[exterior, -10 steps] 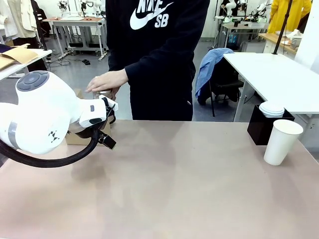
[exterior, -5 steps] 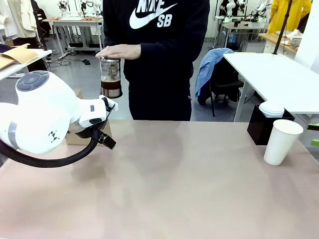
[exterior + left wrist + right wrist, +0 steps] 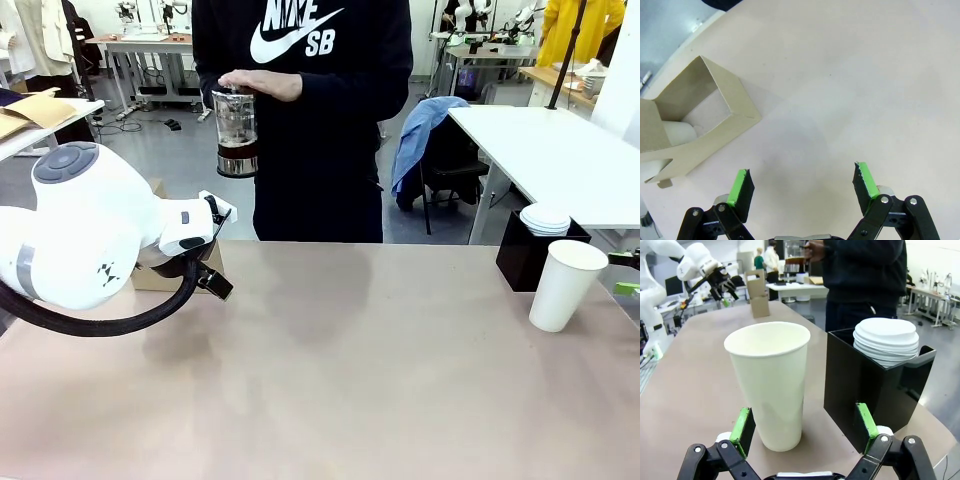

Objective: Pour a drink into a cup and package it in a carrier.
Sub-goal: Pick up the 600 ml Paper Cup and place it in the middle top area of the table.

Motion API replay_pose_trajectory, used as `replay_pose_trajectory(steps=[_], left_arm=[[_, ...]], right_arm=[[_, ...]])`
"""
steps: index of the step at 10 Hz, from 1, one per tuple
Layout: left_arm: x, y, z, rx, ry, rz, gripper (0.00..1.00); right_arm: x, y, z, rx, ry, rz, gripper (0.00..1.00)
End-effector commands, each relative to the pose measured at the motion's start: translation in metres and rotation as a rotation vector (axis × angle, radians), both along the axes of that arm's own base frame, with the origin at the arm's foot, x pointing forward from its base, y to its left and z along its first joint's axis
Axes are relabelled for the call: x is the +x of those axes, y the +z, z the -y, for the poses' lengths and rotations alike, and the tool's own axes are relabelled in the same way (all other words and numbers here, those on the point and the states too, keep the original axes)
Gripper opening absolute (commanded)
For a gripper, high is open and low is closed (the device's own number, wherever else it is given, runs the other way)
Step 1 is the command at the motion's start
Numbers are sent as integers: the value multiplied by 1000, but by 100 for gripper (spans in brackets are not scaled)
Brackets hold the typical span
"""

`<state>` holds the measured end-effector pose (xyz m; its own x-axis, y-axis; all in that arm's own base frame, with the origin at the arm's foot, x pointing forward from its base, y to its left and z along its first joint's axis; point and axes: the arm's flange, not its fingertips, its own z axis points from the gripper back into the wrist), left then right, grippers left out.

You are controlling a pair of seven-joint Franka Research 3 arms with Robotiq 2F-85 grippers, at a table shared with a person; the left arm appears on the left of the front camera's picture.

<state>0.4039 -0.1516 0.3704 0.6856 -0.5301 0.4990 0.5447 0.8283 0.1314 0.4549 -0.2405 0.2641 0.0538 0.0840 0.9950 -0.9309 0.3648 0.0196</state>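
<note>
Aloft, beyond the far edge of the bench (image 3: 350, 380), a glass carafe (image 3: 236, 115) with dark drink (image 3: 237, 152) at its bottom was held from the top by a person's hand (image 3: 262, 84). The left claw (image 3: 802, 182) was recorded released over bare bench, with the cardboard carrier (image 3: 695, 120) nearby. The right claw (image 3: 805, 427) was likewise released, and a white paper cup (image 3: 769, 385) was framed between its pads beside the black lid box (image 3: 865, 395).

front: fixed on robot's side, faces across beige table (image 3: 400, 380) to standing person (image 3: 320, 120), mid-range.
left wrist: close, steeply down on tabletop, brown cardboard carrier (image 3: 705, 145) at left.
right wrist: low, near-level, close to tall white paper cup (image 3: 771, 390) and black box of white lids (image 3: 850, 390).
shared: cup and box in front and right wrist; carrier in both wrist views.
</note>
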Motion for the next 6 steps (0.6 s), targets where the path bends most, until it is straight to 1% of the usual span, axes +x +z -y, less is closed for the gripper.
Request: replay_pose_trajectory(steps=[1, 2, 6], left_arm=[[0, 0, 0, -1, 0, 0, 100], [0, 0, 0, -1, 0, 0, 100], [0, 0, 0, -1, 0, 0, 100]], right_arm=[[0, 0, 0, 0, 0, 1, 100], [4, -4, -7, 46, 25, -10, 100], [12, -21, -26, 118, 26, -6, 100]])
